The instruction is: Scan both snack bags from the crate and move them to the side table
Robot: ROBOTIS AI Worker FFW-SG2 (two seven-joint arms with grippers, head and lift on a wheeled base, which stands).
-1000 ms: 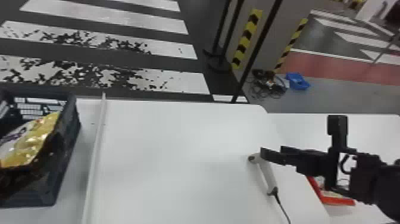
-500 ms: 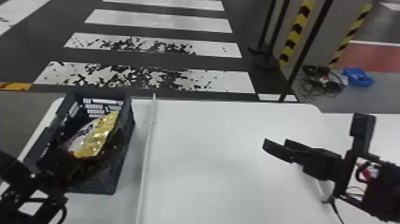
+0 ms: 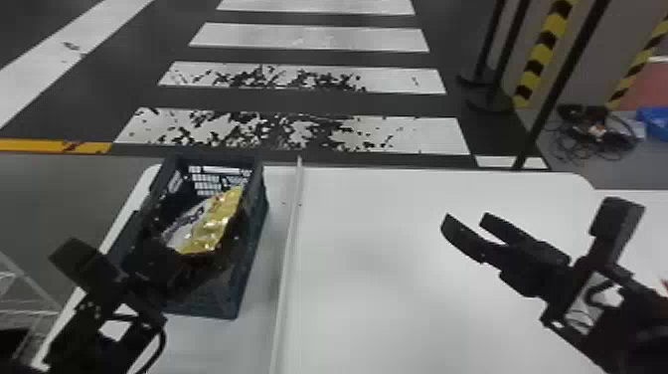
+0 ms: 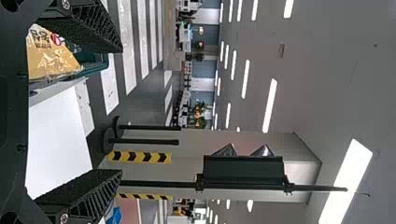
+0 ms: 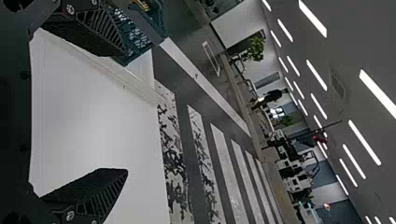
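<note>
A shiny yellow snack bag (image 3: 211, 230), slanted near-left to far-right, is contained by the dark slatted plastic crate (image 3: 252, 243), far-right of the nearer black left hand (image 4: 120, 111), spread wide.

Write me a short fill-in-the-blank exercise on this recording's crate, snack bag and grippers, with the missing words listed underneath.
The crate stands on the robot's ____ side of the pale strip. The snack bag lies ____ the crate. Rather than closed, the left gripper is ____. The gripper farther from the crate is the robot's ____ one.

Missing words: left; inside; open; right.
</note>
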